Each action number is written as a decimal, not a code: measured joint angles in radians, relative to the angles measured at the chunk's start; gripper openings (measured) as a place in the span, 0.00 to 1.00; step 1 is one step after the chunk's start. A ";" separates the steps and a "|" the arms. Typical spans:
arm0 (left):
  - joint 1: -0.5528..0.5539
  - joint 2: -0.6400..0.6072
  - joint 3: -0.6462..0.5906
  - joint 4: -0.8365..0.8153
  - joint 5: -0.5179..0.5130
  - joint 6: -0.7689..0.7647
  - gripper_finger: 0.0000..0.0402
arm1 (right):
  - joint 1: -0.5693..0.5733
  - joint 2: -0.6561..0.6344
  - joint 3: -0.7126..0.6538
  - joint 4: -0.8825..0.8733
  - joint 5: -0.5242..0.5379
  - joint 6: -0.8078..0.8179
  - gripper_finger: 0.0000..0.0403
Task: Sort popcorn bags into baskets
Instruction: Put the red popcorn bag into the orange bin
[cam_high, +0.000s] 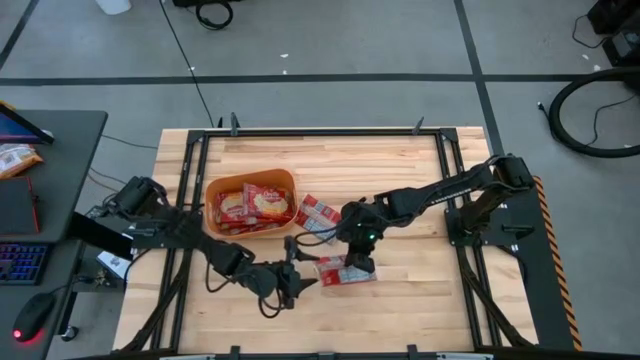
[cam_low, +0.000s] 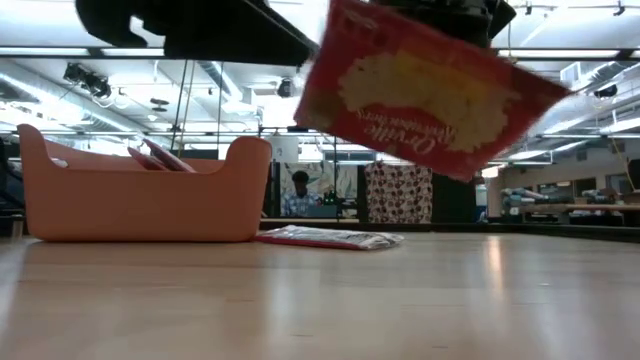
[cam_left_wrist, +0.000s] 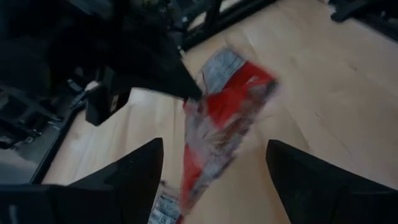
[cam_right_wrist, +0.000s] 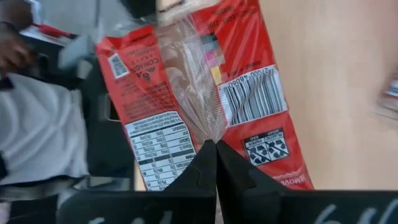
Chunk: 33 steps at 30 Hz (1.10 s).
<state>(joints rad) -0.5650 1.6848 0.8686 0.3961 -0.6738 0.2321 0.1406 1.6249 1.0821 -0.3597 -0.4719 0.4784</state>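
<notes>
Right gripper (cam_right_wrist: 216, 163): your right wrist view shows its fingers pinched tight on the popcorn bag (cam_right_wrist: 205, 93).
Bag height: only your low view shows it hanging clear above the table (cam_low: 320, 300).
Left gripper (cam_left_wrist: 214, 168): fingers spread wide, empty — bag just ahead.
Orange tub (cam_high: 212, 200): holds more bags — another lies beside it.

A keyboard (cam_high: 22, 262) and mouse (cam_high: 33, 318) lie on the side desk (cam_high: 70, 140).

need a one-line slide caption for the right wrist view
Right gripper shut on the clear back seam of a red popcorn bag, barcode and nutrition panel facing the camera, held above the wooden table.
</notes>
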 joint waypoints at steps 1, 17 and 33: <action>0.006 0.000 0.009 -0.022 0.010 0.000 0.72 | 0.000 0.000 0.000 0.015 -0.014 0.013 0.00; 0.031 -0.001 0.029 -0.029 0.108 -0.094 0.29 | -0.007 -0.001 0.001 0.178 -0.053 0.106 0.07; 0.044 -0.403 0.029 -0.518 0.223 -0.537 0.08 | -0.069 -0.241 0.029 -0.201 0.113 0.026 0.28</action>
<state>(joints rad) -0.5207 1.2813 0.8974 -0.1217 -0.4506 -0.3046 0.0718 1.3840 1.1112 -0.5605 -0.3585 0.5046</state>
